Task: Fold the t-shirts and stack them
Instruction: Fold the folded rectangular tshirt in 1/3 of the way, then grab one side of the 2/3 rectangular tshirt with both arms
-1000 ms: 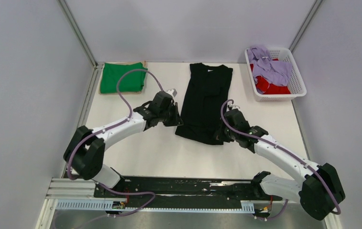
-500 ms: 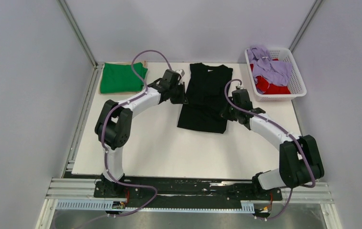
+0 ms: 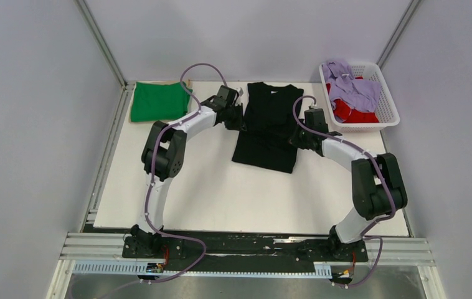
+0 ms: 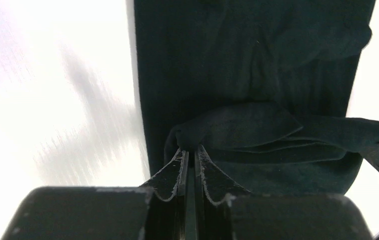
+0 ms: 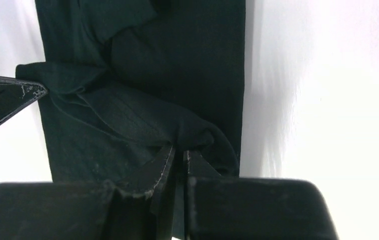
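A: Starting from the near side, how far along is it?

B: The black tee (image 3: 264, 134) lies past the middle of the bench (image 3: 208, 193), lengthwise, collar toward the far edge. Its sides are turned in, so it makes a narrow strip. I judge the cross fold is the step in hand. A band of cloth is raised off the strip and runs across it from one claw to the other.

A: And the claws themselves?

B: The left claw (image 4: 190, 152) is pressed together on a pinch of black cloth at the strip's left edge, with the cloth bunching right at its tips. The right claw (image 5: 178, 150) is clamped the same way on a pinch at the right edge. So the tee is both in and under each claw: the raised band is gripped, and the rest lies flat on the bench below.

A: What looks done?

B: Farther off, the green tee (image 3: 157, 101) lies folded into a flat rectangle at the far left corner, well apart from both claws. I take it as finished, the base of the stack.

A: And what is left?

B: The black tee's fold is not yet laid down, and it is not yet on the green one. At the far right corner a basket (image 3: 388, 107) holds a lavender tee (image 3: 353, 87) and a red tee (image 3: 345, 112), both crumpled and untouched. By my count one of four is done.
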`<state>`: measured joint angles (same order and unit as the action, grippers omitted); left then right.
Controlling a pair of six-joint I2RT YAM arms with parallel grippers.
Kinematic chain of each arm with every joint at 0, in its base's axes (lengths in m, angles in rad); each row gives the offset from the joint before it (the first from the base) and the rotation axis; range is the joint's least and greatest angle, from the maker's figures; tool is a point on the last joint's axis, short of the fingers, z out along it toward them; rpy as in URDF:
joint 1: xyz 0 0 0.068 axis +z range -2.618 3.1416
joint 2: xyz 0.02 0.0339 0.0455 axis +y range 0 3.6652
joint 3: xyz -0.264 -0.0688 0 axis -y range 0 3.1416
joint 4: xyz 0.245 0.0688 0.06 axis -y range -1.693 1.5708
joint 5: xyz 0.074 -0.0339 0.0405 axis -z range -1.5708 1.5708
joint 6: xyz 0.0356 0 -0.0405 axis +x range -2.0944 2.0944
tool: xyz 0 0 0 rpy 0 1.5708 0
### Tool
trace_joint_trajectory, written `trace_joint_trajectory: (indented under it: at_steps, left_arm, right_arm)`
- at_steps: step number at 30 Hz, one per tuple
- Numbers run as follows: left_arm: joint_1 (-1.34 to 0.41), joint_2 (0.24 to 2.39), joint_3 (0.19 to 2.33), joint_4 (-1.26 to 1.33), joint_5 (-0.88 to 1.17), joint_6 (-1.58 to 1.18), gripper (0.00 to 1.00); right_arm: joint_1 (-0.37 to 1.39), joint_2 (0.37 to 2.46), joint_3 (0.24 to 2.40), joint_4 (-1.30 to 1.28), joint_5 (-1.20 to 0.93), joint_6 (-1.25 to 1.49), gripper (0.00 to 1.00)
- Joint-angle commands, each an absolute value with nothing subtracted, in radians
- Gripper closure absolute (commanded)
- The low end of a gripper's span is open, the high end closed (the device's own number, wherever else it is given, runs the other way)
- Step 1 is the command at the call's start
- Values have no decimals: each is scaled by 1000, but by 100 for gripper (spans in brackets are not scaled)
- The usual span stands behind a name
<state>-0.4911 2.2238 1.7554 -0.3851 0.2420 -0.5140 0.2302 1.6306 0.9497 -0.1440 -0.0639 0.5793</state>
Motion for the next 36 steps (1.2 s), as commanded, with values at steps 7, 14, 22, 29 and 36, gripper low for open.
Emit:
trace_joint_trajectory:
  at_steps: [7, 14, 22, 29, 36]
  left_arm:
    - [-463, 2263, 1941, -384, 281, -498, 1]
    - [-462, 2111, 1745, -365, 276, -518, 0]
    - [-463, 1864, 1309, -213, 308, -627, 0]
    - [-463, 1838, 1174, -177, 292, -685, 9]
    - [-466, 1910, 1163, -194, 337, -712, 30]
  right_arm:
    - [186, 1710, 1071, -23, -119, 549, 31]
    - [187, 1586, 935, -31, -153, 551, 6]
    - [193, 1403, 727, -79, -191, 620, 1]
    - [195, 1419, 650, -52, -196, 739, 19]
    - [214, 1468, 630, -52, -161, 800, 30]
